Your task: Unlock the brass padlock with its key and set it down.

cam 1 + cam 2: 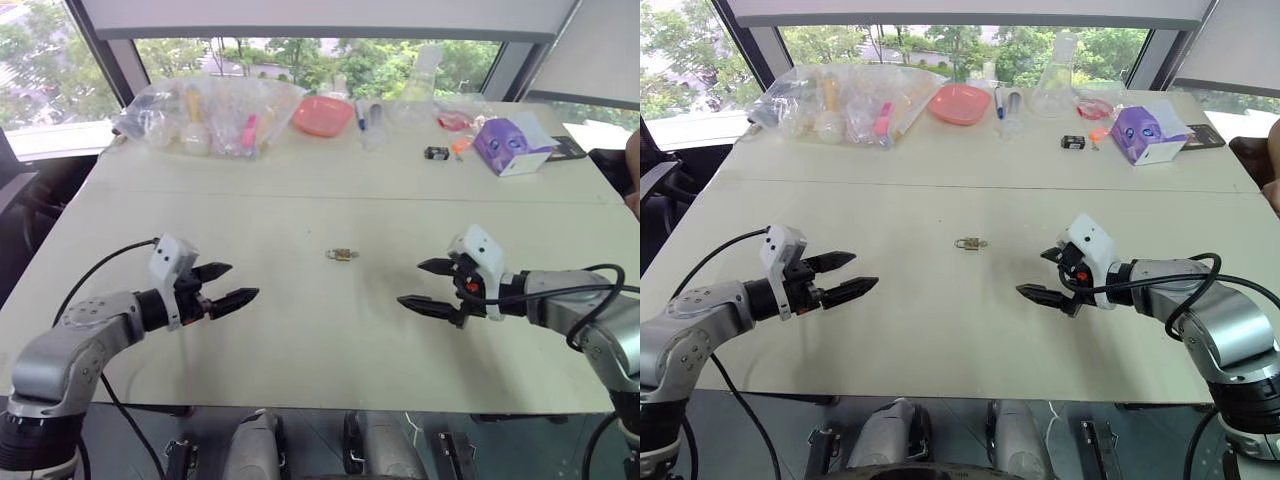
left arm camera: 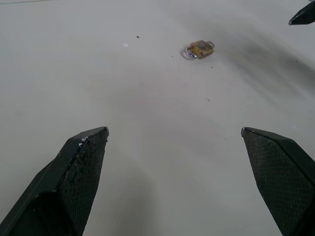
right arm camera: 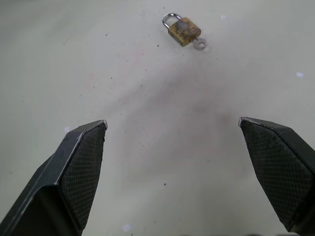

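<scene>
Centrally, one small brass padlock (image 1: pixel 341 254) lies flat on the pale, matte table (image 1: pixel 300 330), its thin silvery shackle at one end and one tiny silvery key (image 3: pixel 199 44) sticking out of the other, with bare tabletop all around it and the near edge well clear. Two grippers flank it, well apart from it: the left gripper (image 1: pixel 222 287) and the right gripper (image 1: pixel 428 287) each hold two black, pointed, cross-hatched fingers spread wide around nothing. Clutter keeps to the far edge by the window: a clear plastic bag (image 1: pixel 210 115), a red dish (image 1: pixel 322 115) and a purple box (image 1: pixel 512 145).
</scene>
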Controlling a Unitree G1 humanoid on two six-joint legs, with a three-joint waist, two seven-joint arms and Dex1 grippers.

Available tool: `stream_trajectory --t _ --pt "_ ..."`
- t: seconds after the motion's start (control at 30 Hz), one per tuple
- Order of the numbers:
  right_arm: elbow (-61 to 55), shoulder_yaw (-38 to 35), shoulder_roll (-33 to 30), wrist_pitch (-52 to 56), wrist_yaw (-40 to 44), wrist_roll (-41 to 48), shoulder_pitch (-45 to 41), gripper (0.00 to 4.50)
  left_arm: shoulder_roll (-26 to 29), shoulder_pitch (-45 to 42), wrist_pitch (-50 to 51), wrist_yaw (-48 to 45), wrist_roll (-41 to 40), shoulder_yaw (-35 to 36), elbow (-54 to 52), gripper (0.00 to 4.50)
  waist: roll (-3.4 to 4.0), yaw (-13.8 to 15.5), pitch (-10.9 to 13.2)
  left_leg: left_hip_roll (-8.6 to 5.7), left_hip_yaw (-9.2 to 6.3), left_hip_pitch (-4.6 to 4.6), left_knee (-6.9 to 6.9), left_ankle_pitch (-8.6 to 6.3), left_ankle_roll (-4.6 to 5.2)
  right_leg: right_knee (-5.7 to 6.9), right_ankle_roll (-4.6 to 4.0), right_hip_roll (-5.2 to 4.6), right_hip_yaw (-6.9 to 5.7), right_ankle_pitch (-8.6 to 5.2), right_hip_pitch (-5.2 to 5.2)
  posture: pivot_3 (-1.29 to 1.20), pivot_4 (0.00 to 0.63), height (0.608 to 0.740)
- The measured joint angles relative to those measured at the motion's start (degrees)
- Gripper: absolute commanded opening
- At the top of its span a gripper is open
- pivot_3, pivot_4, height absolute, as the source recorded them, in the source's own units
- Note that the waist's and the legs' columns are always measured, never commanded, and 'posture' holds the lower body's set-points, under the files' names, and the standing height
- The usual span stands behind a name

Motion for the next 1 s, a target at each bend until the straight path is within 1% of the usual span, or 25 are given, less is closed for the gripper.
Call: stream_trajectory --t 0.2,0.63,0.7,0.83,1.0 --pt "0.1 0.5 0.8 -1.1 0.0 -0.7 0.2 4.44 -1.1 -0.6 -2.1 0.4 0.0 0.2 0.7 4.5 0.0 0.0 0.0 0.0 0.05 0.0 0.0 0.0 0.0 0.0 0.0 0.01 0.0 0.0 0.0 0.0 0.15 0.74" --pt "1.2 1.5 1.7 -3.2 0.0 -2.3 0.0 4.44 -1.1 -2.2 -2.1 0.5 0.4 0.0 2.3 4.5 0.0 0.0 0.0 0.0 0.06 0.0 0.01 0.0 0.0 0.0 0.0 0.01 0.0 0.0 0.0 0.0 0.15 0.74" --pt "2.0 2.1 2.1 -3.3 0.0 -2.8 -0.9 4.44 -0.3 -2.6 -2.5 0.2 1.5 -0.3 2.6 4.5 0.0 0.0 0.0 0.0 0.06 0.01 0.01 0.0 -0.01 0.0 0.0 0.01 0.0 0.0 0.0 0.0 0.15 0.74" --pt "2.4 2.1 2.2 -3.4 0.0 -3.0 -2.1 4.44 3.8 -3.1 -4.1 -3.1 3.6 -1.9 4.0 4.5 0.01 -0.1 0.0 0.01 0.07 0.01 -0.01 0.0 -0.01 0.01 0.0 0.02 0.0 0.0 -0.02 0.0 0.15 0.74" --pt "2.4 2.4 3.7 -3.6 -0.4 -3.3 -2.7 4.44 6.8 -8.7 -5.6 -7.3 5.3 -4.0 7.9 4.5 0.0 0.1 0.0 -0.01 0.07 -0.02 0.02 0.0 -0.01 0.01 0.0 0.0 -0.01 0.0 -0.01 0.0 0.15 0.74"
